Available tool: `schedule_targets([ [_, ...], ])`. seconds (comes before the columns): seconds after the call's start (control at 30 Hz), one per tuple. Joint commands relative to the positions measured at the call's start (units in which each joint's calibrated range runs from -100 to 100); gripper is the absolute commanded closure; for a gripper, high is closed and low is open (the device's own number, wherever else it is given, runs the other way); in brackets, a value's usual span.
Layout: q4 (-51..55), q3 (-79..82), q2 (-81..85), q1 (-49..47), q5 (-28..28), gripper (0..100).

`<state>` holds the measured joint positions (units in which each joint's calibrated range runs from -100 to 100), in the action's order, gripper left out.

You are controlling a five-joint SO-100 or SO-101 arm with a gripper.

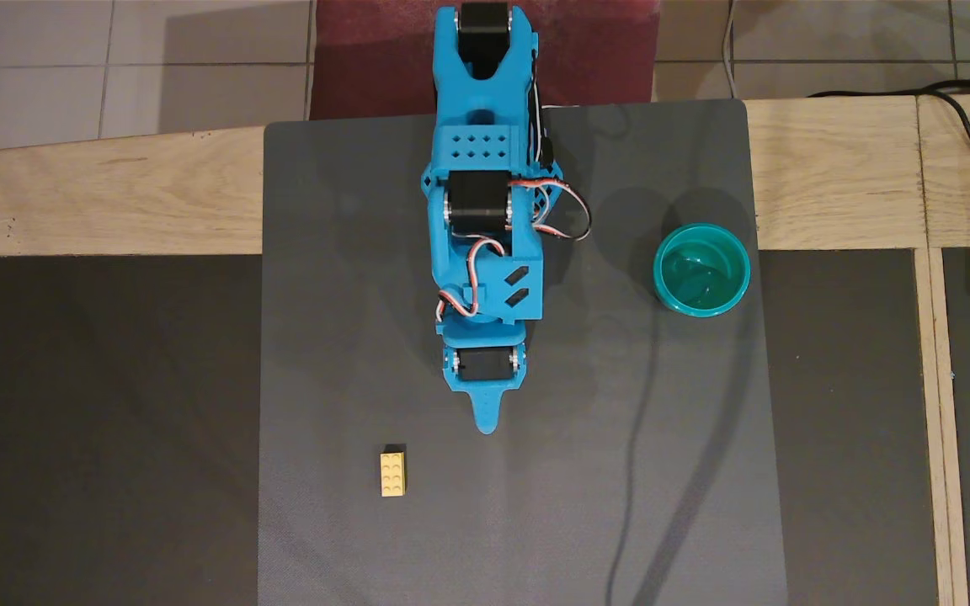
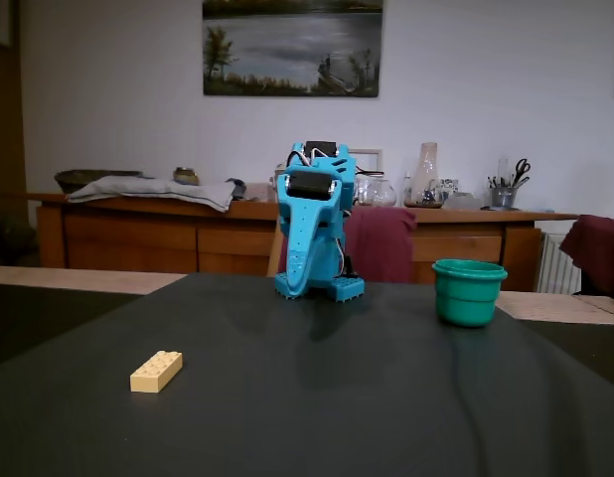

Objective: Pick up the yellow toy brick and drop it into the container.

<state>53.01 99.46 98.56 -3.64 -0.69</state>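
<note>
1. The yellow toy brick [image 1: 393,474] lies flat, studs up, near the front of the desk [image 1: 325,539]; its long axis runs front to back in the overhead view.
2. The jaws [image 1: 485,421] hang folded just behind it and to the right, clenched and empty.
3. Risk: a grasp across the long axis may twist or push the brick.
4. The container [image 1: 701,269] stands well apart; a late release may clip its rim.

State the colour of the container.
Teal-green, glossy inside; the container shows best in the overhead view.
</note>
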Motion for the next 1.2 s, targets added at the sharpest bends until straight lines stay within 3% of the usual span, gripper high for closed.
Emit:
schedule_targets([
  [0.0, 0.61, 0.09, 0.43, 0.19, 0.01, 100],
  [0.2, 12.87, -13.36, 0.18, -2.20, 1.26, 100],
  [0.37, 13.22, -23.01, -7.07, -6.15, 1.68, 100],
  [0.77, 8.78, -61.46, -58.00, -5.45, 1.26, 100],
  [1.03, 7.45, -75.09, -73.26, -2.13, -9.19, 100],
  [1.17, 3.01, -74.28, -76.63, 3.68, -19.49, 100],
])
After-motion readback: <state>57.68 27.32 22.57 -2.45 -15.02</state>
